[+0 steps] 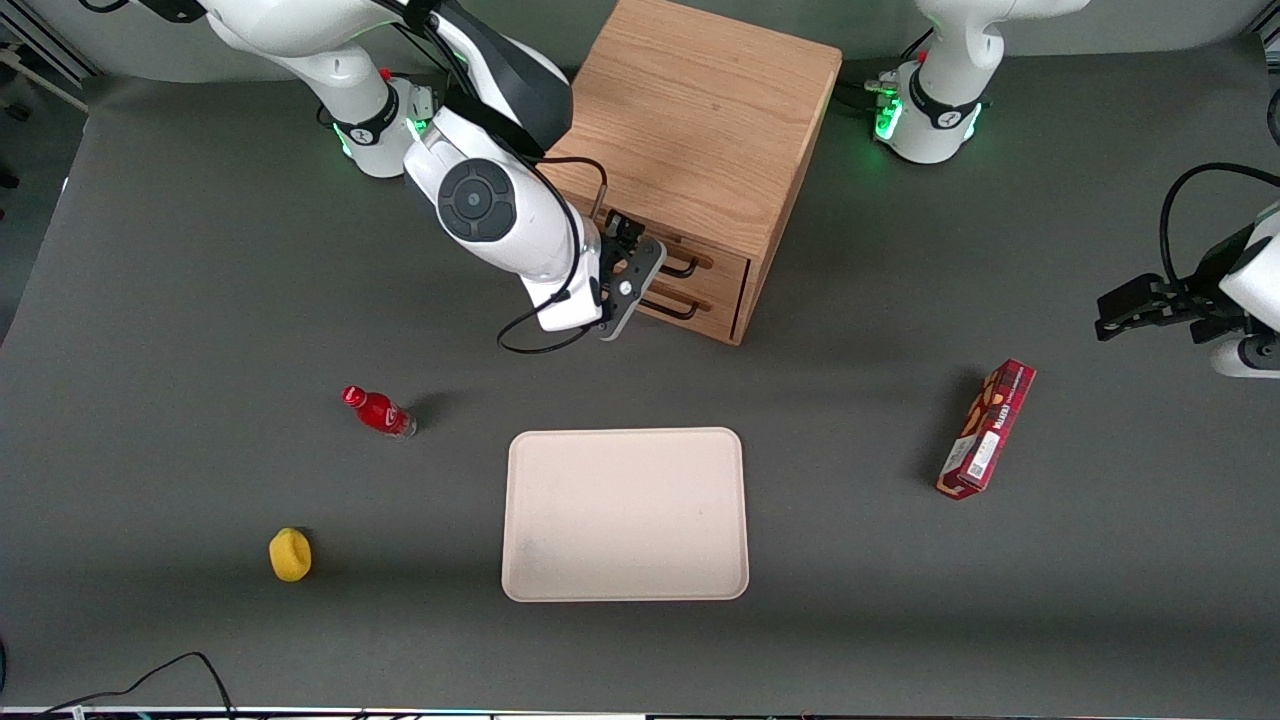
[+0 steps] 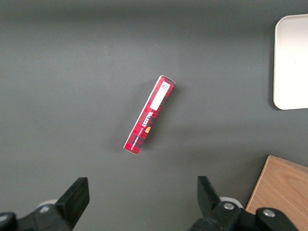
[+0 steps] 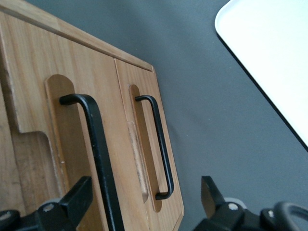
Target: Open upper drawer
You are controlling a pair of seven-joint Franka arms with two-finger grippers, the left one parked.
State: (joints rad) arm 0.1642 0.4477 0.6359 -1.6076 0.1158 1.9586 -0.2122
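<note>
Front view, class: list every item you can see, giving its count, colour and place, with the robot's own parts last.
Cabinet: one, oak, farthest from camera.
Upper drawer: one, oak, black bar handle, above its twin.
Lower drawer: one, oak, black handle.
Tray: one, cream, nearer the camera than the cabinet.
Bottle: one, red, working arm's end.
Lemon-like object: one, yellow, nearest camera.
Box: one, red, parked arm's end.
Grippers: two, black; one open, at the upper handle, one at the right edge.

A dark grey counter [image 1: 200, 300] carries an oak cabinet [image 1: 700, 130], a cream tray [image 1: 625, 515] nearer the front camera, a red bottle [image 1: 378, 411], a yellow fruit [image 1: 290, 554] and a red box [image 1: 986, 428]; the hand [image 1: 632, 262] hangs at the cabinet's drawers
</note>
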